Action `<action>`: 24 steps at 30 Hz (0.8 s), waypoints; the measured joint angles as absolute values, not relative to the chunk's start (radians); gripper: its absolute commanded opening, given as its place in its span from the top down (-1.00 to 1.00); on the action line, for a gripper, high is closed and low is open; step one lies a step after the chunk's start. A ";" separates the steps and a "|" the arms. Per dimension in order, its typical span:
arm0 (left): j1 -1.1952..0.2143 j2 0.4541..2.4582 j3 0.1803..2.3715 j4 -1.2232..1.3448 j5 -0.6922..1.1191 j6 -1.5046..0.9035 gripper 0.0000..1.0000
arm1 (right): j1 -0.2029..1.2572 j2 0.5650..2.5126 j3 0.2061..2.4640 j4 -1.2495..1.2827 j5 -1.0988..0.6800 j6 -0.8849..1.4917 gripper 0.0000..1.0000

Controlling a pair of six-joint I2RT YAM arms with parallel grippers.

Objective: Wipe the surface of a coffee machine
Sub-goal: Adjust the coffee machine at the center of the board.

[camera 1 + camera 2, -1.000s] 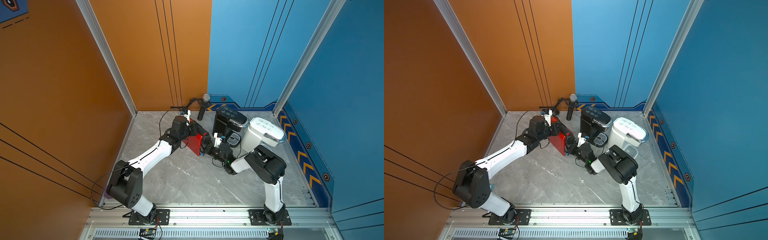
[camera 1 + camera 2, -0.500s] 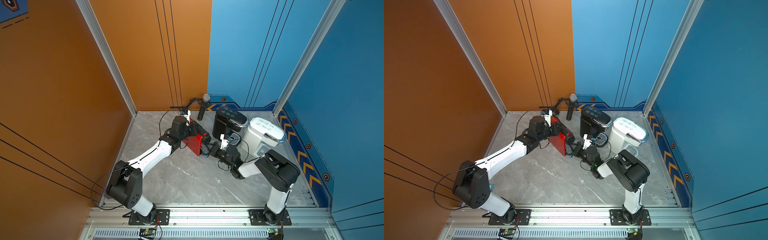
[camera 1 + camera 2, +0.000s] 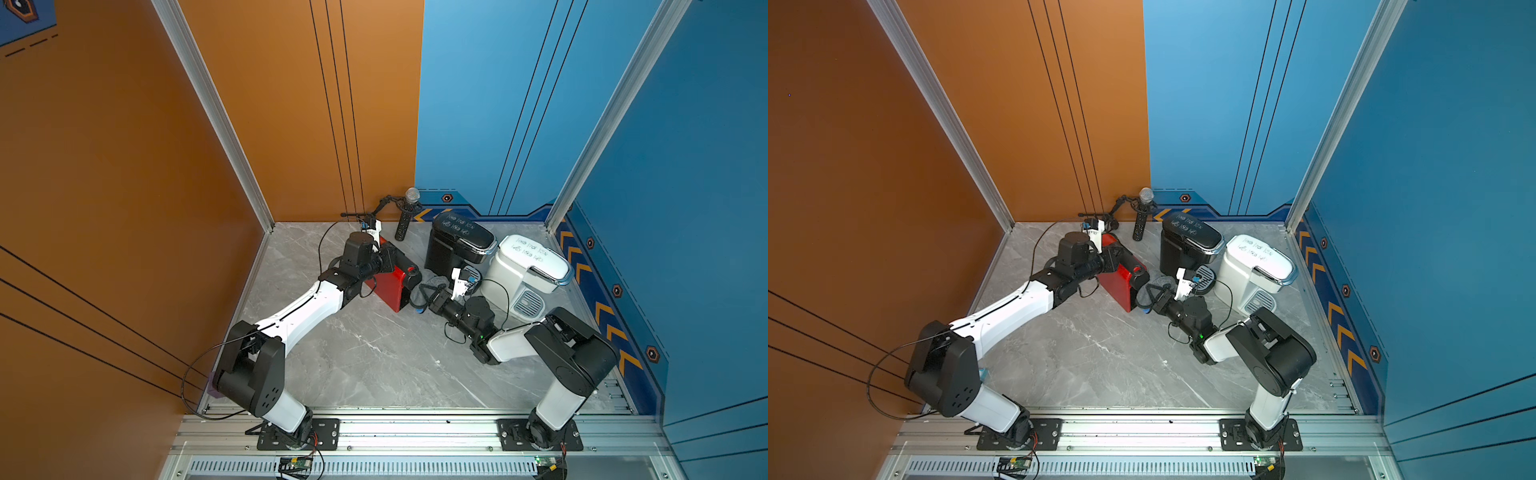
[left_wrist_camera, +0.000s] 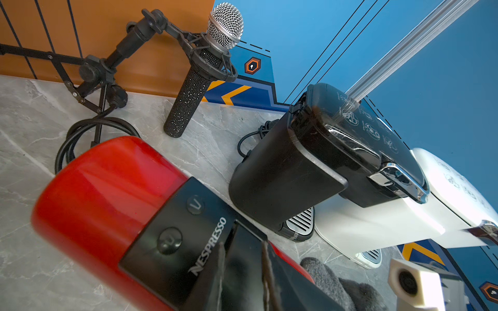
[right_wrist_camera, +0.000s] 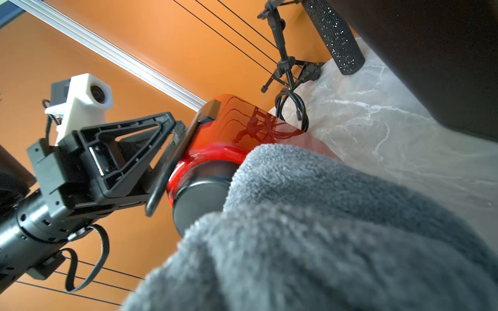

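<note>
**Item 1: right gripper [image 3: 424,294].** Clenched on a bunched grey cloth [image 5: 323,229]. The cloth lies against the spout end of the red coffee machine [image 3: 390,286], which is the piece you are wiping.

**Item 2: left gripper [image 4: 244,269].** Clamped on the black top lever of the red machine, bracing it from the opposite side to the cloth.

**Location of the work.** The red machine stands on the marble table [image 3: 374,353], towards the back and between your two arms. The black coffee machine [image 3: 457,245] is just beside it, and the white coffee machine [image 3: 523,266] is beyond that.

**Hazards, as judged from here.**
- Your brace is on a lever, not the body. A hard push with the cloth could swing the lever or skid the machine.
- The loose folds of cloth hang near the black machine's drip tray, so a wide stroke could snag there.
- Your right wrist sits close to that tray, and a sweep that way risks a knock.
- A coiled cable lies behind the red machine, by the microphone [image 3: 406,216] on its stand. If you shove the machine backwards, it could drag on that cable.

**Count.**
- Coffee machines: three (red, black, white).
- Cloths: one.
- Microphones: one.
- Arms: two.
</note>
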State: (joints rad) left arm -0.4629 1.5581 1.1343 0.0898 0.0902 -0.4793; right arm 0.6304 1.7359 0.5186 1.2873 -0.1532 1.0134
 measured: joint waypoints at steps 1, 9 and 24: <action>-0.463 1.559 1.135 0.090 0.090 -0.479 0.47 | 0.628 1.745 0.519 1.303 -0.154 1.022 1.00; -0.449 1.571 1.147 0.093 0.079 -0.479 0.47 | 0.630 1.940 0.589 1.492 -0.138 1.086 1.00; -0.419 1.571 1.146 0.079 0.038 -0.479 0.47 | 0.641 2.029 0.672 1.527 -0.097 1.119 1.00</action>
